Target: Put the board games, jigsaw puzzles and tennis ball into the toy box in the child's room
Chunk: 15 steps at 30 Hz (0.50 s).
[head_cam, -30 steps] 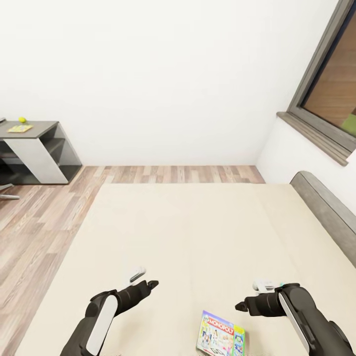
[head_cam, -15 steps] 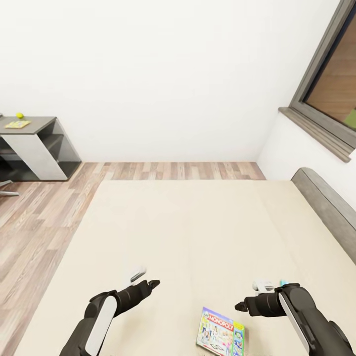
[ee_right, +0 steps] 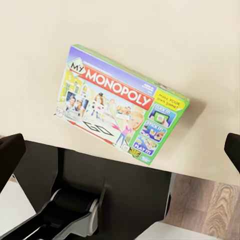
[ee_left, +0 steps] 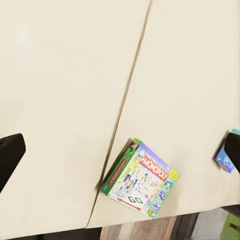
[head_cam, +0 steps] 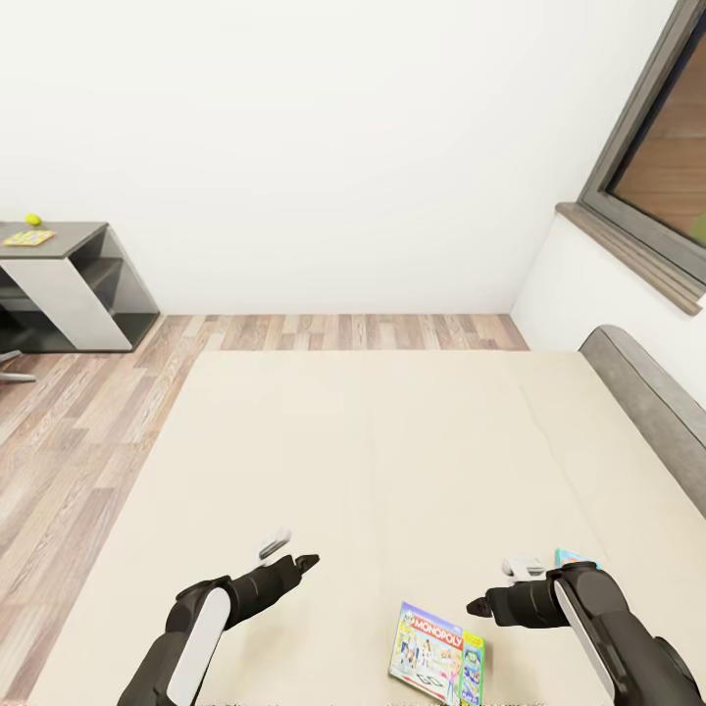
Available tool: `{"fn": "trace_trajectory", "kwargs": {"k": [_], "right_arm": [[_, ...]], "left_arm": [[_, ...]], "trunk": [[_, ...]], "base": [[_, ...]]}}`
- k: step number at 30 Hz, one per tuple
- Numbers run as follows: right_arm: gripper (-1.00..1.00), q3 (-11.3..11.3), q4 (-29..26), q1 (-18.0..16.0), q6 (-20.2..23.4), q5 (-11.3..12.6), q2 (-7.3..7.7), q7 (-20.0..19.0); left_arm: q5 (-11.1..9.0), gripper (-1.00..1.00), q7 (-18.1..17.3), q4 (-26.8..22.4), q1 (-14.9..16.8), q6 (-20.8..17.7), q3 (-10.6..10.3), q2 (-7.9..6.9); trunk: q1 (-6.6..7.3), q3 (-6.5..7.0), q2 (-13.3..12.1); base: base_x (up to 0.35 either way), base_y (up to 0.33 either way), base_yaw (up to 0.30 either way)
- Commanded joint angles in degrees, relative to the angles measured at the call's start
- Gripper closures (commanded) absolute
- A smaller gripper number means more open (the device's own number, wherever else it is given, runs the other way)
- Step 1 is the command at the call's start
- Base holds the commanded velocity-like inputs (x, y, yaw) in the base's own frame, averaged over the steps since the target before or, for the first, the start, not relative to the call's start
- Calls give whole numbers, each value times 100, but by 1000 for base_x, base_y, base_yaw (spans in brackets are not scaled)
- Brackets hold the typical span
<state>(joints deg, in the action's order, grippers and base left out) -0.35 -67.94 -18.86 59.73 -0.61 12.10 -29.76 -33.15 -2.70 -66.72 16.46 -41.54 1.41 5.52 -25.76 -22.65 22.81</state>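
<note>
The robot is leaning over the bed (head_cam: 392, 461), both arms stretched out above the beige mattress — it looks to be lining up on the first of the board games. The MONOPOLY box (head_cam: 434, 665) is lying flat near the mattress edge closest to the robot, between the two arms, and a smaller blue box (head_cam: 567, 559) is peeking out just behind the right arm. The left gripper (head_cam: 290, 549) and right gripper (head_cam: 498, 586) are both hanging with fingers spread, carrying nothing. Far off, the table (head_cam: 69, 240) is showing a puzzle square (head_cam: 27, 237) and the tennis ball (head_cam: 32, 220). Next, I'd guess, the right gripper needs lowering onto the MONOPOLY box's edge — a flat box, so awkward to pinch.
</note>
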Motion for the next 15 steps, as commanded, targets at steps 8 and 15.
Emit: {"fn": "trace_trajectory", "kwargs": {"k": [8, 15], "right_arm": [[-100, -12, -3, -3, 27, -3, 2, -20], [-100, -15, -1, -3, 27, -2, 3, -21]], "left_arm": [[10, -100, -85, -6, -7, -39, 18, -2], [9, -100, -112, -7, -15, -41, 22, -18]], "trunk": [[-3, -84, 10], [-3, -150, 10]], "base": [[0, 0, 0], [0, 0, 0]]}}
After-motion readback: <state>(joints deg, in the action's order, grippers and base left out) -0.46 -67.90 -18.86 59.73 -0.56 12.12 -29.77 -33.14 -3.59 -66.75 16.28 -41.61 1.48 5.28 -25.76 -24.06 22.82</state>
